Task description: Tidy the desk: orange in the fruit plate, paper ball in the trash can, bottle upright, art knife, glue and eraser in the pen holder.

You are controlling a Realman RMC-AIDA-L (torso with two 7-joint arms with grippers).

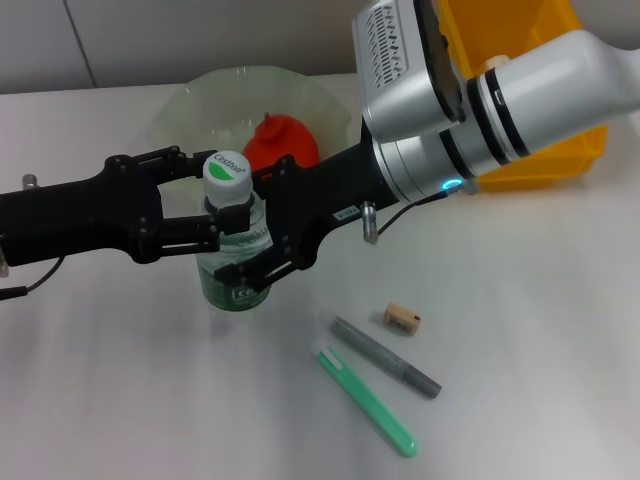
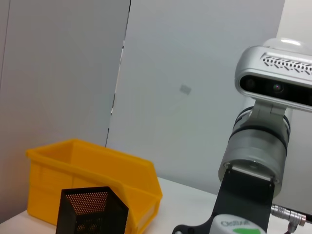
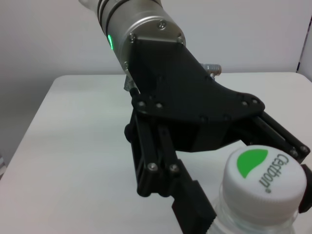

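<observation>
The bottle [image 1: 232,250] stands upright on the desk [image 1: 520,330], its white cap [image 3: 263,170] marked green. My left gripper [image 1: 208,200] reaches in from the left and is shut on the bottle's shoulder. My right gripper [image 1: 262,228] is at the bottle from the right. Behind them the orange [image 1: 280,140] lies in the fruit plate [image 1: 190,105]. The eraser [image 1: 402,319] sits on the desk near a grey stick-shaped tool [image 1: 385,357] and a green one [image 1: 365,398]; which is the art knife and which the glue I cannot tell. The paper ball is out of view.
The yellow trash can [image 1: 545,150] stands at the back right, partly behind my right arm. In the left wrist view the black mesh pen holder [image 2: 92,210] stands in front of the trash can [image 2: 87,170].
</observation>
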